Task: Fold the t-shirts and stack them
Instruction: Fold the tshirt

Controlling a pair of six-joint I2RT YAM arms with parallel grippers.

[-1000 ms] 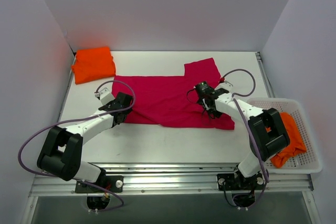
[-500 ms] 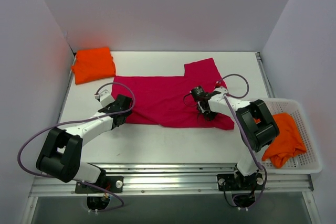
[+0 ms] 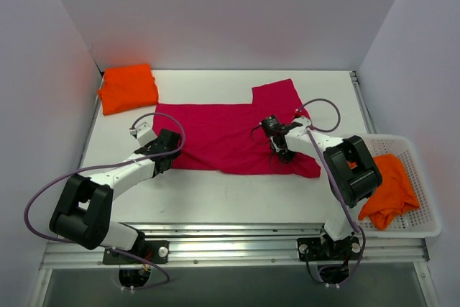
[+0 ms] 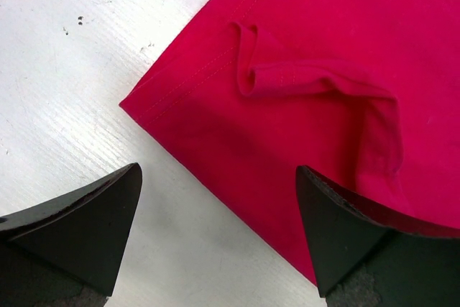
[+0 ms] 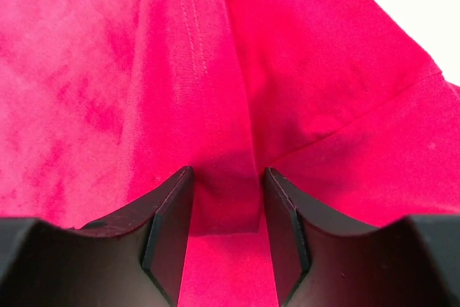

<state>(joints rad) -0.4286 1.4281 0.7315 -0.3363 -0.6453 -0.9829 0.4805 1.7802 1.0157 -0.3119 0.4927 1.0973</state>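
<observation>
Looking at a crimson-pink t-shirt (image 3: 223,134) spread flat in the middle of the table (image 3: 237,199), long axis running left to right across the overhead view. Got the right gripper (image 5: 227,174) planted right on top of it, out toward the right-hand sleeve end, jaws partly open over a raised ridge of the cloth. Got the left gripper (image 4: 217,172) parked at the opposite end, fingers wide apart and holding nothing, hovering just off the near-left hem corner with the cloth edge slanting away ahead and to its right. Also spotting a small rucked-up wrinkle just inside that corner. So pretty clearly a one-arm-per-end setup, and probably a fold of that long axis coming up, with the left needing to drop onto its corner first. Worth noting a folded orange t-shirt (image 3: 128,88) in the far-left corner, well apart from all this, plus a crumpled orange t-shirt (image 3: 392,188) in the white basket (image 3: 424,228) off to the right. Compared with a second ago: hardly any change on the left side, same shirt outline. On the right, a slight leftward shift of the wrist over the cloth and a swing of the elbow off the basket, uncovering more of that orange heap.
</observation>
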